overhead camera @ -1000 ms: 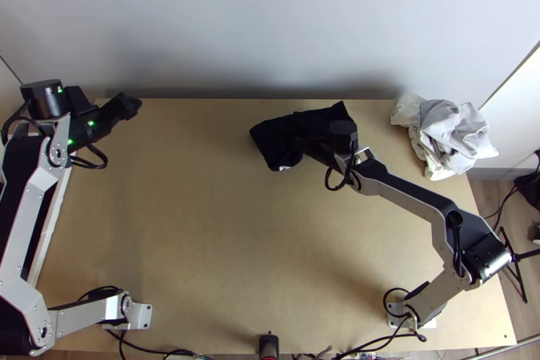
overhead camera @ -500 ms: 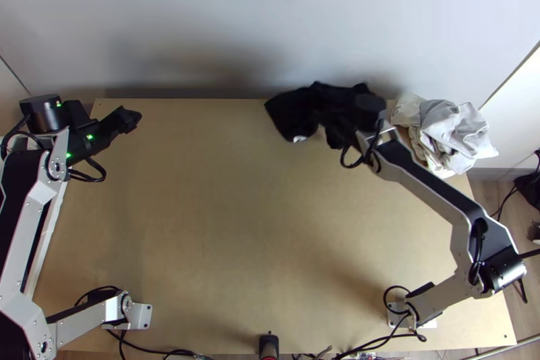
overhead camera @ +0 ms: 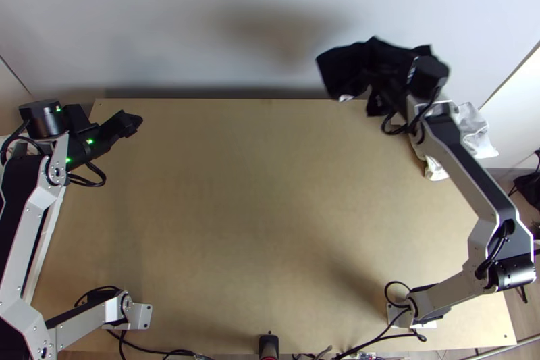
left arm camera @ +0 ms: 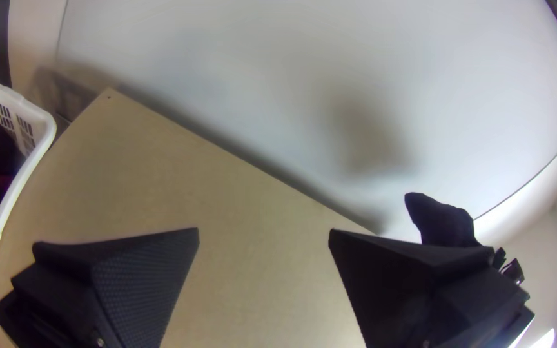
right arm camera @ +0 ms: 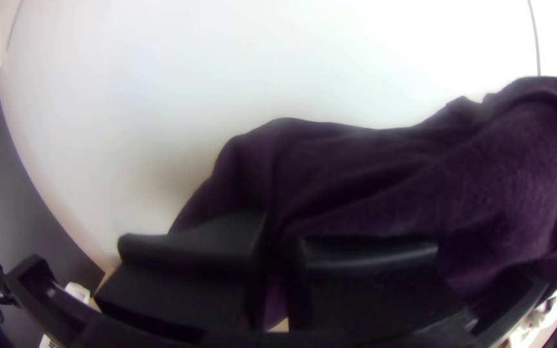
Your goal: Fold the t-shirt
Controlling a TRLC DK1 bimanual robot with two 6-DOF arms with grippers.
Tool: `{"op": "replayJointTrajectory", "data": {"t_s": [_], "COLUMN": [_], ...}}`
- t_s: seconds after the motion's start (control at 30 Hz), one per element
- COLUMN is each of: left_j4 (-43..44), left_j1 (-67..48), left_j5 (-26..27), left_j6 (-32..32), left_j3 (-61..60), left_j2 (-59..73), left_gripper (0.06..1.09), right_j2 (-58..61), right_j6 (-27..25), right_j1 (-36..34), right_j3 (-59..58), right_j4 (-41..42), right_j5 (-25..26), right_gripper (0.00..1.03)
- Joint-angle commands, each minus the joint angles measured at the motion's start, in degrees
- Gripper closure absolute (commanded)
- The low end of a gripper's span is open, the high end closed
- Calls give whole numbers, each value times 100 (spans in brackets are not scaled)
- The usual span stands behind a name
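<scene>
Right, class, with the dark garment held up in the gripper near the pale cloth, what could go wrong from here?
The dark garment hangs bunched from the right gripper alone, so it might slip or twist. In the top view, the pale cloth lies close by, so a drop could land there. The left gripper is open, far across the table, so it may not help quickly.

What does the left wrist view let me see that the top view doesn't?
Left wrist view: the slotted wall of a white basket, and the wide gap between the fingers of the left hand.

Top view: the pile of white and grey cloth at the table's far right, and the two arms' mounting plates.

Both: the wooden table, the pale wall and the dark cloth held up by the right hand.
</scene>
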Motion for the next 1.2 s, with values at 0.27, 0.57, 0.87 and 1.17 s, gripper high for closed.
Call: {"op": "replayJointTrajectory", "data": {"t_s": [0.27, 0.57, 0.87, 1.17], "left_j4": [79, 264, 387, 405], "left_j1": [-11, -28, -55, 60], "left_j5": [2, 2, 2, 20], "left_j6": [-40, -49, -31, 74], "left_j3": [-239, -486, -609, -776], "left_j2": [-28, -10, -1, -63], "left_gripper": [11, 11, 11, 11], "right_j2": [203, 211, 264, 220], "right_j6": [-648, -1070, -1325, -1773], "right_j1": [-1527, -2538, -3285, -3496], "right_j3": [1415, 1380, 1257, 1142], "right_j4": [-653, -776, -794, -970], "right_j5": [-483, -861, -1090, -1266], "right_gripper": [100, 100, 100, 100]}}
